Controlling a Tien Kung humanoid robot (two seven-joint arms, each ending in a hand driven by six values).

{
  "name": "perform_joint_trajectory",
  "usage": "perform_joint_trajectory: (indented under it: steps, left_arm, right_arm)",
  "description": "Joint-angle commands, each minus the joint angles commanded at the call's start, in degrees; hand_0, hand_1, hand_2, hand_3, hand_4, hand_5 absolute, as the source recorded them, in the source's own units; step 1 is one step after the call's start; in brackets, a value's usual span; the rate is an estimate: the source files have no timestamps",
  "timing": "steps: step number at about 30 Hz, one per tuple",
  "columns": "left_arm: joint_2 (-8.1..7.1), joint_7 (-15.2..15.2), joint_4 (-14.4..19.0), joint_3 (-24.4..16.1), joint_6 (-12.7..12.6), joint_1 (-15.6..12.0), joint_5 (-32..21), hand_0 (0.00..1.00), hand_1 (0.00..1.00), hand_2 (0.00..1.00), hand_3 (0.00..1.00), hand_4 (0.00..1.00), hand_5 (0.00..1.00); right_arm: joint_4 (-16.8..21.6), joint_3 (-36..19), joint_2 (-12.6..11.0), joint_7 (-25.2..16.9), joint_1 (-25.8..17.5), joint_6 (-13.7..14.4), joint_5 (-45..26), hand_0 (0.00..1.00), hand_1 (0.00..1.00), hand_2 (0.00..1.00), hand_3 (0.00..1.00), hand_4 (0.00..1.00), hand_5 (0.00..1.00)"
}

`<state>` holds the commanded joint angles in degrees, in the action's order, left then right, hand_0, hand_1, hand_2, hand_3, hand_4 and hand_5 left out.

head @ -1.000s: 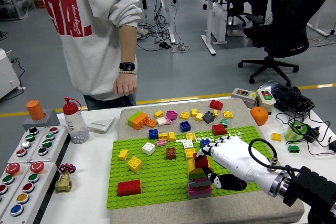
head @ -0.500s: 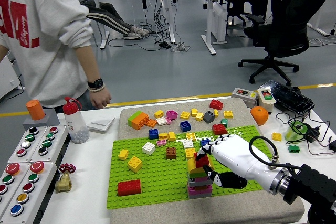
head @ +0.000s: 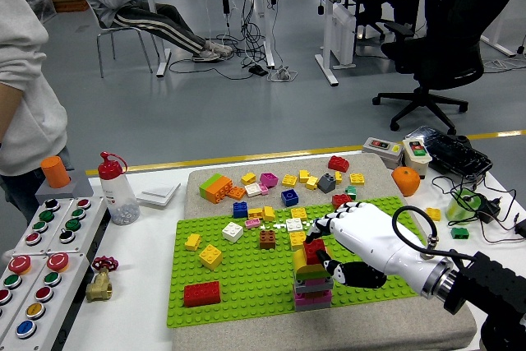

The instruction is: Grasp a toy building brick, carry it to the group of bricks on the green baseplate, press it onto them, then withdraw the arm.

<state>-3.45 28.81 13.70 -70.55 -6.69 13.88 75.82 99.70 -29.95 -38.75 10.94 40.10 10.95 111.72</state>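
A stack of bricks (head: 312, 285) stands on the green baseplate (head: 246, 285) near its front middle. A red brick (head: 315, 251) sits on top of the stack. My right hand (head: 352, 240), white with black finger joints, comes in from the lower right and is curled around the red brick at the stack's top. Loose bricks lie on the baseplate: a red one (head: 202, 293), a yellow one (head: 211, 256), a brown one (head: 268, 240), a white one (head: 233, 232). More loose bricks (head: 288, 180) lie on the mat behind. My left arm is out of view.
A button panel (head: 41, 260) lies at the left, with a red-capped bottle (head: 117, 190) and an orange cylinder (head: 56, 172) behind it. An orange ball (head: 405, 181), control boxes (head: 401, 152) and cables lie at the right. A person in a grey top (head: 25, 104) stands at the far left.
The person has walked left, away from the table's far side to the picture's left edge. My right hand stays on the red brick at the stack and has shifted slightly up.
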Motion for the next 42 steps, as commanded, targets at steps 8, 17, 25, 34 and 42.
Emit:
perform_joint_trajectory:
  steps: [8,17,25,34,42]
  left_arm:
    - [-0.04,0.0,0.0,-0.1,0.0,-0.2,0.2,0.627,0.594,0.597,0.406,0.281,0.928]
    - [-0.14,-0.1,0.0,-0.1,0.1,-0.2,0.1,0.625,0.594,0.595,0.405,0.281,0.928]
    - [-0.16,-0.1,-0.1,-0.1,0.1,-0.1,0.1,0.626,0.594,0.594,0.403,0.281,0.929]
    - [-0.01,-0.2,-0.1,-0.2,0.2,0.0,0.3,0.626,0.595,0.594,0.404,0.281,0.929]
    - [0.34,0.1,0.0,-0.4,0.5,0.0,0.8,0.627,0.595,0.597,0.408,0.281,0.930]
  right_arm:
    - [0.0,-1.9,0.0,0.0,-0.8,1.1,-0.2,0.707,0.658,0.662,0.658,0.447,0.300]
    - [-3.0,-12.4,3.7,-2.3,-6.8,8.6,-10.0,0.721,0.683,0.705,0.710,0.443,0.306]
    - [-5.7,-25.6,11.0,-7.9,-14.9,10.5,-26.5,0.728,0.719,0.746,0.735,0.451,0.303]
    - [-10.3,-40.8,18.1,-8.1,-21.7,4.4,-44.6,0.742,0.755,0.775,0.753,0.464,0.346]
    - [-12.1,-49.6,20.3,-8.1,-23.1,-0.2,-61.8,0.744,0.754,0.772,0.749,0.467,0.343]
